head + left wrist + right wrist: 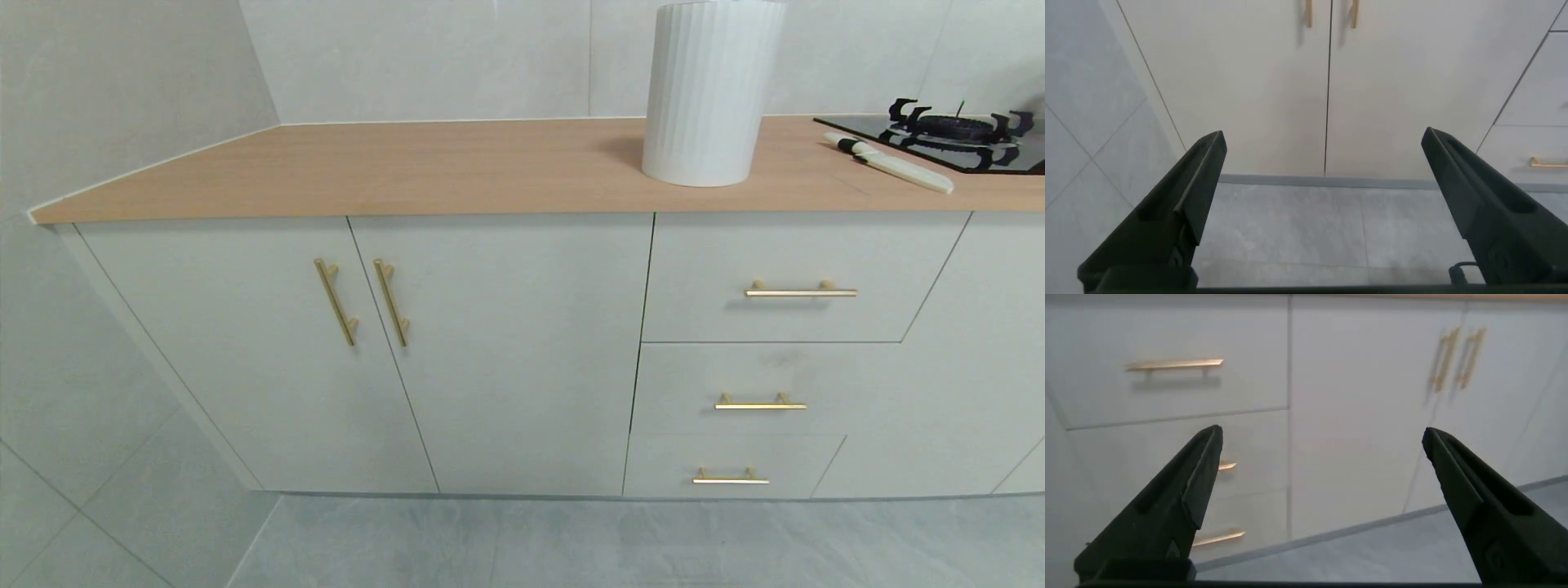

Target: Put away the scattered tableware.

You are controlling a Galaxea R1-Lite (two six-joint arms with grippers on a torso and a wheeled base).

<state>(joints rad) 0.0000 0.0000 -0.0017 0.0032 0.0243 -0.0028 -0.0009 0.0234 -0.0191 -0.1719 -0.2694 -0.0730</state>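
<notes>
Black fingers of the left gripper (1321, 137) and right gripper (1321, 433) are held apart before the cabinet doors (367, 367). Farther back, the knife (890, 166) is seen toward the worktop's (408, 167) right end, beside the hob (963, 135); it could be skidded away by a shallow grasp.

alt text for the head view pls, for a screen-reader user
A pale knife lies on a wooden countertop beside a black gas hob, right of a tall white ribbed container. Below are two closed cabinet doors with gold handles and, to their right, a stack of three closed drawers.
</notes>
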